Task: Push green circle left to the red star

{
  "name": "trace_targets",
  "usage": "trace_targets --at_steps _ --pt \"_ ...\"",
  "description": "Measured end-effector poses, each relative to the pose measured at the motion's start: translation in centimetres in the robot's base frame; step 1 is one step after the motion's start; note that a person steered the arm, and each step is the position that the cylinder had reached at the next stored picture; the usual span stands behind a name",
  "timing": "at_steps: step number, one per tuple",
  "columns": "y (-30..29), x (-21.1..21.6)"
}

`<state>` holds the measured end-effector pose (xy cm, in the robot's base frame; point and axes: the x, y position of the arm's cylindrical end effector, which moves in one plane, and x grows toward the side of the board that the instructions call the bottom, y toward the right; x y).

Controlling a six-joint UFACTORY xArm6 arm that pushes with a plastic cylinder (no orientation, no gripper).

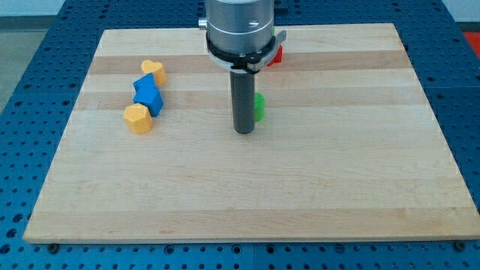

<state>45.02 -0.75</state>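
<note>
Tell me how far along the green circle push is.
Done: nothing visible; the green circle sits below the red star, clearly apart. In hand: my tip stands at the green circle's left side, mostly hiding it. Left: bringing the green circle up beside the red star, itself half hidden behind the arm.

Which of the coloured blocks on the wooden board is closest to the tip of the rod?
The green block, partly hidden behind the rod, just right of my tip. The red block sits farther up; the yellow heart, blue blocks and orange hexagon lie far left.

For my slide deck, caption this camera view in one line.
Dark rod's tip rests just left of the half-hidden green block on the wooden board; a red block peeks out behind.
</note>
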Motion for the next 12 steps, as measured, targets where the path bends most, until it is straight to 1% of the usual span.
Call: trace_targets --at_steps 1,2,7,8,10,11,12 --pt "1.5 -0.6" --pt "2.1 -2.3" --pt "2.1 -12.9" --pt "2.1 -13.8" --pt "2.0 -13.6" --pt "1.3 -12.7" --pt "-0.9 -12.6"
